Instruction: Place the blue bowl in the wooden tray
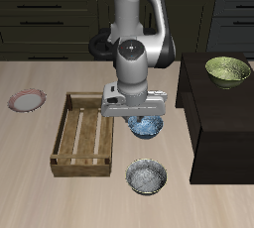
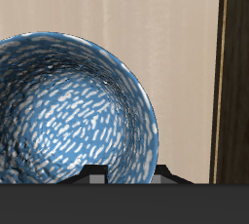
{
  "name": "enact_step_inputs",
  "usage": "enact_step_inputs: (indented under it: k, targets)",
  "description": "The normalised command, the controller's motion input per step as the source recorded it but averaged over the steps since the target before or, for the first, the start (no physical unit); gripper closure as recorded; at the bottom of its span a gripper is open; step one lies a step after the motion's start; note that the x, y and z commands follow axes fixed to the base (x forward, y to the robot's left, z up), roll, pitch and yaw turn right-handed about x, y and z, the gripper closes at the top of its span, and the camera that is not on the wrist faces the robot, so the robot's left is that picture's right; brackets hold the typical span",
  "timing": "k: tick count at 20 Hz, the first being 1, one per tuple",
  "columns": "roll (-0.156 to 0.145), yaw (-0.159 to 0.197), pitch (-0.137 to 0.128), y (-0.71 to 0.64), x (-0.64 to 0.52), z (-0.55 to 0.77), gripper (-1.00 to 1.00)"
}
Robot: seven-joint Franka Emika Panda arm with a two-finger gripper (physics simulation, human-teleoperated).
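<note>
The blue bowl (image 1: 147, 127) stands on the table beside the wooden tray (image 1: 71, 151), just outside the tray's long wall. My gripper (image 1: 137, 119) hangs directly over the bowl's rim on the side toward the tray, and the hand hides part of the bowl. In the wrist view the blue bowl (image 2: 68, 111) fills most of the picture, with its speckled blue-white inside showing. My gripper (image 2: 127, 176) is open: only the two fingertips (image 2: 94, 174) show, spread apart above the bowl's rim and holding nothing. A brown strip of the tray's wall (image 2: 235, 72) runs beside the bowl.
A greyer speckled bowl (image 1: 147, 177) sits nearer the table's front edge. A yellow-green bowl (image 1: 227, 70) rests on a dark block (image 1: 223, 123) close beside the blue bowl. A pink plate (image 1: 27, 100) lies beyond the tray's far side.
</note>
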Motion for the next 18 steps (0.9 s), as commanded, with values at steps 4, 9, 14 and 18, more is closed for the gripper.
enact_step_inputs:
  k: [4,9,14,18]
  targets:
    - [0.023,-0.010,-0.034,0.04,-0.05,0.07,1.00]
    - [0.017,-0.001,-0.015,0.07,0.02,0.09,1.00]
    - [0.028,0.008,-0.028,0.12,-0.07,0.21,1.00]
    - [0.021,0.012,-0.034,0.01,-0.12,0.23,1.00]
